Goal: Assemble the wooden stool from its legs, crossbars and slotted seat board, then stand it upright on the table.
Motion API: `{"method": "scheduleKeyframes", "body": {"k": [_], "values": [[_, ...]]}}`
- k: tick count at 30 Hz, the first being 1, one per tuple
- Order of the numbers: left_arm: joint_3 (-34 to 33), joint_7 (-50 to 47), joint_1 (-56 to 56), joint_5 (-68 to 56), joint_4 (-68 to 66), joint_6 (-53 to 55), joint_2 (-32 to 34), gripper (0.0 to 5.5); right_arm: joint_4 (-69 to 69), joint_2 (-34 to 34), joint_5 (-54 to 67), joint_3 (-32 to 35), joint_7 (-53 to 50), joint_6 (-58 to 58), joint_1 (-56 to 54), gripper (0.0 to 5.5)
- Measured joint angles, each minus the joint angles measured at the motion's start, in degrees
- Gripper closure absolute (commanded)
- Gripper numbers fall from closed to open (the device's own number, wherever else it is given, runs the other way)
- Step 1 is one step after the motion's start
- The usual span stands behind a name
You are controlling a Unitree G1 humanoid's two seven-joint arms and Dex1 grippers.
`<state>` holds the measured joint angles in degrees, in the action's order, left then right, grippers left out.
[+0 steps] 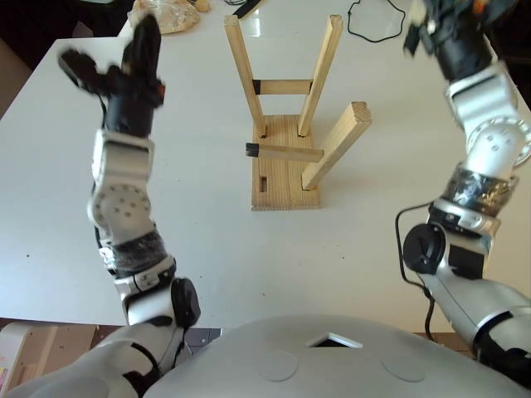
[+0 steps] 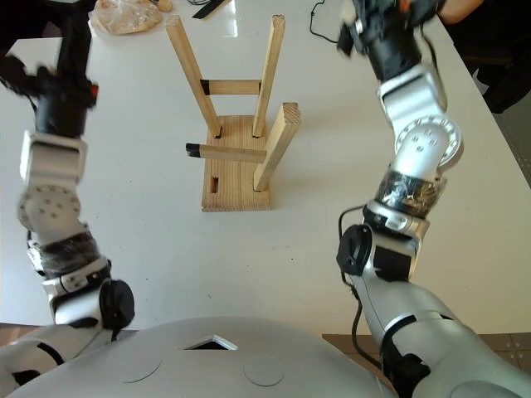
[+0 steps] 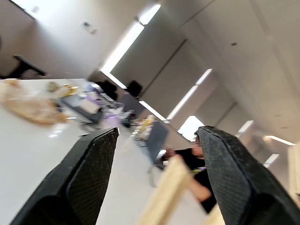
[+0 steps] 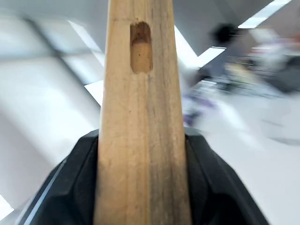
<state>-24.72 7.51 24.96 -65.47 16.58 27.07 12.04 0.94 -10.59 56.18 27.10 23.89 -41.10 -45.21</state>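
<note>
The slotted seat board point(image 1: 278, 186) lies flat mid-table. Two legs point(image 1: 245, 70) point(image 1: 322, 70) stand up from it, joined by a crossbar point(image 1: 286, 86). A third leg point(image 1: 336, 145) leans at the board's right edge, with a black-tipped crossbar point(image 1: 286, 152) sticking out leftward from it. My left gripper point(image 1: 108, 50) is raised over the table's far left, open and holding nothing; its black fingers point(image 3: 89, 173) stand wide apart. My right gripper point(image 1: 433, 23) is raised at the far right, shut on a loose wooden leg point(image 4: 140, 93) with a mortise slot point(image 4: 140, 47) in its face.
A crumpled pale bag point(image 1: 170, 15) lies at the table's far edge, left of the stool. A black cable point(image 1: 375, 29) loops at the far right. The white table point(image 1: 207, 240) has bare room in front of the seat board and to both sides.
</note>
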Motion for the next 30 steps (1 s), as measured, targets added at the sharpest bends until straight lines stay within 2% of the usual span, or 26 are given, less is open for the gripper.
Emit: {"method": "scheduleKeyframes", "body": {"k": [5, 8, 11, 15, 19, 27, 30], "values": [[0.23, 1.43, 7.82, -18.96, 7.17, 5.89, 5.85, 1.61, -8.48, -6.39, 22.59, -0.44, 8.93, -12.43, -3.54, 3.44], [1.99, 4.24, 8.36, -25.76, 9.04, 9.97, 10.07, 1.12, -11.18, -12.75, 27.09, -2.88, 14.21, -17.97, -3.34, 3.44], [3.43, 7.99, 7.84, -29.65, 9.85, 14.73, 15.89, 1.06, -13.98, -20.27, 24.18, -6.94, 20.85, -20.32, -0.75, 3.44], [5.26, 15.19, 3.83, -30.43, 13.36, 19.71, 21.74, 1.06, -19.42, -25.74, 15.44, -14.48, 29.3, -18.75, 5.11, 3.44], [6.78, 19.69, 1.5, -30.38, 15.46, 21.18, 24.23, 1.06, -22.44, -27.12, 9.11, -20.46, 34.61, -15.71, 9.27, 3.44], [10.56, 20.15, 3.67, -30.21, 15.19, 19.91, 25.46, 1.06, -24.53, -28.32, 5.66, -23.32, 38.3, -12.53, 12.1, 3.44], [11.6, 19.81, 3.67, -29.98, 15.45, 19.13, 25.11, 1.45, -24.82, -27.79, 5.78, -23.74, 37.68, -12.53, 12.36, 3.44]]}}
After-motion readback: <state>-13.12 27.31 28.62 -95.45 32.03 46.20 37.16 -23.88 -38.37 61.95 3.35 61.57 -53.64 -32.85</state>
